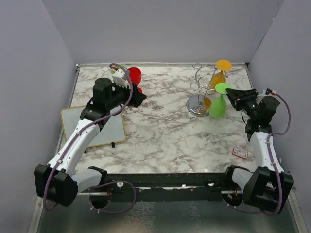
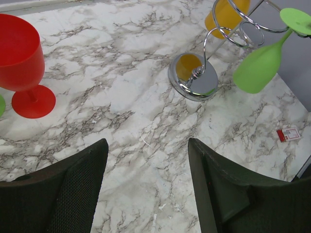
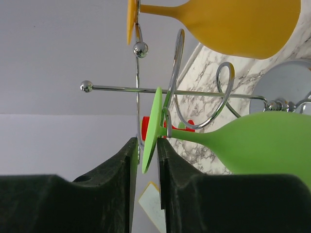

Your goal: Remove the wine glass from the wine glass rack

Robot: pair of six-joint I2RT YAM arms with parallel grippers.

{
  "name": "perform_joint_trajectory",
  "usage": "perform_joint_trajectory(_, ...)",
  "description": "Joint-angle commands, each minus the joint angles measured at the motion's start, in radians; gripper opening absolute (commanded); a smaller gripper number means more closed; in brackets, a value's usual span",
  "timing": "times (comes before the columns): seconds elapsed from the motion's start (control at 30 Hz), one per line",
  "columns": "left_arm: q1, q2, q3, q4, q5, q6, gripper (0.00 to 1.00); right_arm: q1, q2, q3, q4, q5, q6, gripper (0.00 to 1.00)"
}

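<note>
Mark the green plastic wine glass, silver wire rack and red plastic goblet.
green plastic wine glass [image 1: 217, 108]: top view, bowl.
silver wire rack [image 2: 205, 85]: left wrist view, round base.
red plastic goblet [image 2: 17, 54]: left wrist view, bowl.

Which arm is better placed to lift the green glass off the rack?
Right. The right gripper has its fingers either side of the foot of the green glass on the wine glass rack; the left gripper hangs open across the table, by the red glass.
</note>
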Motion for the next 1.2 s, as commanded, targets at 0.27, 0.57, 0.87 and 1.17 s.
perform_joint_trajectory(0.27, -0.007, -0.022, -0.001, 0.011, -0.011, 0.009, 0.69, 0.005, -0.012, 0.048, -0.030, 0.034, -0.013, 0.21)
perform_joint_trajectory(0.57, -0.006, -0.019, 0.000, 0.010, -0.011, 0.009, 0.69, 0.005, -0.027, 0.082, -0.085, 0.052, -0.027, 0.14)
perform_joint_trajectory(0.87, -0.006, -0.019, -0.001, 0.009, -0.013, 0.009, 0.69, 0.005, -0.036, 0.080, -0.105, 0.050, -0.007, 0.08)
perform_joint_trajectory(1.17, -0.006, -0.017, 0.001, 0.009, -0.014, 0.009, 0.69, 0.005, -0.101, 0.091, -0.180, 0.104, -0.026, 0.07)
